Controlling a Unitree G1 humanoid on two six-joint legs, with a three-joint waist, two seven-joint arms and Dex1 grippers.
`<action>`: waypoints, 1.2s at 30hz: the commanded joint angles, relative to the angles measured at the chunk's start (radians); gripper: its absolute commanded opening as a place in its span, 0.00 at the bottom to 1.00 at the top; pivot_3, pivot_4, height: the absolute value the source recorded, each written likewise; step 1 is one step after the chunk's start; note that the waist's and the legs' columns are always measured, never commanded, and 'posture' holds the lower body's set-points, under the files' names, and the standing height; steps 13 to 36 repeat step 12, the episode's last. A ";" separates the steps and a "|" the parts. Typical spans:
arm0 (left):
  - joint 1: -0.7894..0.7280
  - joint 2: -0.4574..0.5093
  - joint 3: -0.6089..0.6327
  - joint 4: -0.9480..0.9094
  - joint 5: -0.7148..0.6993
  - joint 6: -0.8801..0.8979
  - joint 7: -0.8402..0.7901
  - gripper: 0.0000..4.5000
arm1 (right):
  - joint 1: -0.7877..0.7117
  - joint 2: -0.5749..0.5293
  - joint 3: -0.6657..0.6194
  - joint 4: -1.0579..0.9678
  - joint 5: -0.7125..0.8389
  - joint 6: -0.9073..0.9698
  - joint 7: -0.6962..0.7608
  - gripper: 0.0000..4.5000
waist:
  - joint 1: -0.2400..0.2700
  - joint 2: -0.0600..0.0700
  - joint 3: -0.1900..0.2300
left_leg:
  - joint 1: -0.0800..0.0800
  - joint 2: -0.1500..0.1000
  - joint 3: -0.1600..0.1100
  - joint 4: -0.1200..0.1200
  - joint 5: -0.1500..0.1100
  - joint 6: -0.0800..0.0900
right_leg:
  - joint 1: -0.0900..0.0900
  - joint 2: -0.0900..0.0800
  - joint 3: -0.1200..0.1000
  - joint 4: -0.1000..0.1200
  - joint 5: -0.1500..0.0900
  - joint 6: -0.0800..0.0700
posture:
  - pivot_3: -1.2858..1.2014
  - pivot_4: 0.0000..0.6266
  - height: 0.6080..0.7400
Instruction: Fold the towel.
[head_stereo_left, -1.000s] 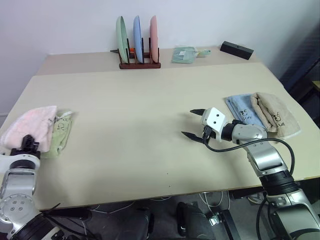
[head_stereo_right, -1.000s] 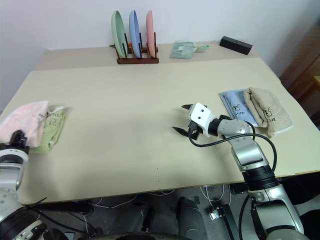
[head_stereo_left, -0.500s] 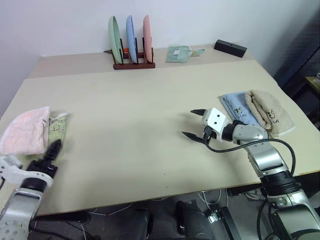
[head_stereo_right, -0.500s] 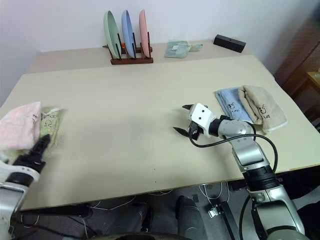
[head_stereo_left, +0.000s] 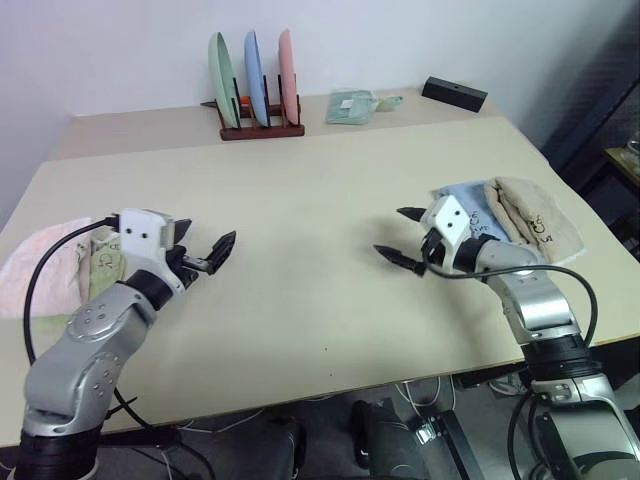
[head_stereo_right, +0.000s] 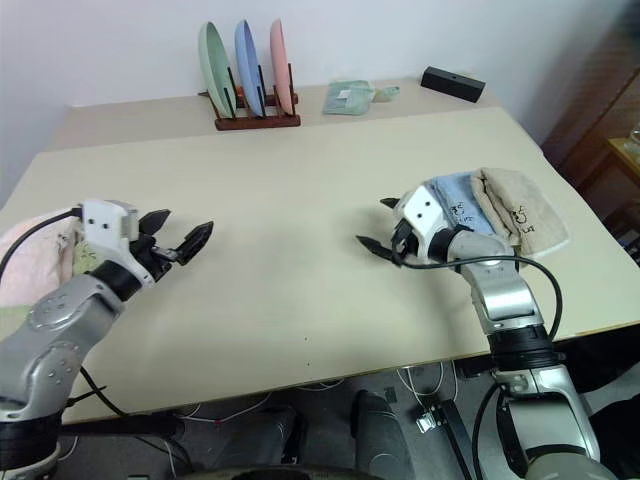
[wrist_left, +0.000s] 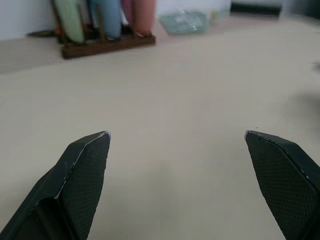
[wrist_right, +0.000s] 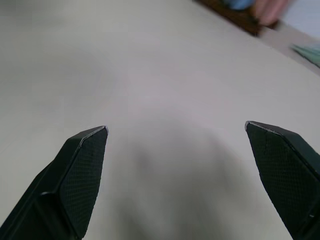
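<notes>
The towel (head_stereo_left: 35, 272), pale pink, lies bunched at the table's far left edge, partly on top of a light green towel (head_stereo_left: 102, 268). My left gripper (head_stereo_left: 207, 240) hovers level over the bare table (head_stereo_left: 300, 180), to the right of both towels and apart from them. It is open, and its wrist view shows only tabletop between its fingertips (wrist_left: 87, 160). My right gripper (head_stereo_left: 390, 232) hangs over the table right of centre, just left of the blue towel. It is open too, with nothing between its fingertips (wrist_right: 85, 155).
A folded blue towel (head_stereo_left: 468, 200) and a beige one (head_stereo_left: 535, 225) lie by the table's right edge. At the back stand a wooden rack with three plates (head_stereo_left: 255, 75), a green plastic item and a black box (head_stereo_left: 455, 93).
My left gripper has left the pink towel's near edge, swung right over the table, rolled and opened wide. The right gripper drifted slightly right. The camera view has shifted.
</notes>
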 joint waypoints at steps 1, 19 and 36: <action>-0.039 0.014 -0.043 0.071 0.107 -0.102 -0.082 0.98 | 0.035 -0.048 -0.038 -0.048 0.037 0.025 0.045 1.00 | 0.006 0.000 0.000 | 0.000 0.000 0.000 0.000 0.000 0.000 | 0.000 0.000 0.000 0.000 0.000 0.000 | 0.52 0.24 0.99; -0.024 -0.057 -0.038 0.139 0.149 -0.161 -0.180 0.98 | 0.135 -0.074 -0.075 -0.121 0.098 0.080 0.069 1.00 | 0.007 0.001 0.000 | 0.000 0.000 0.000 0.001 0.000 0.000 | 0.001 -0.001 -0.001 0.001 0.000 0.000 | 0.52 0.24 0.99; -0.024 -0.057 -0.038 0.139 0.149 -0.161 -0.180 0.98 | 0.135 -0.074 -0.075 -0.121 0.098 0.080 0.069 1.00 | 0.007 0.001 0.000 | 0.000 0.000 0.000 0.001 0.000 0.000 | 0.001 -0.001 -0.001 0.001 0.000 0.000 | 0.52 0.24 0.99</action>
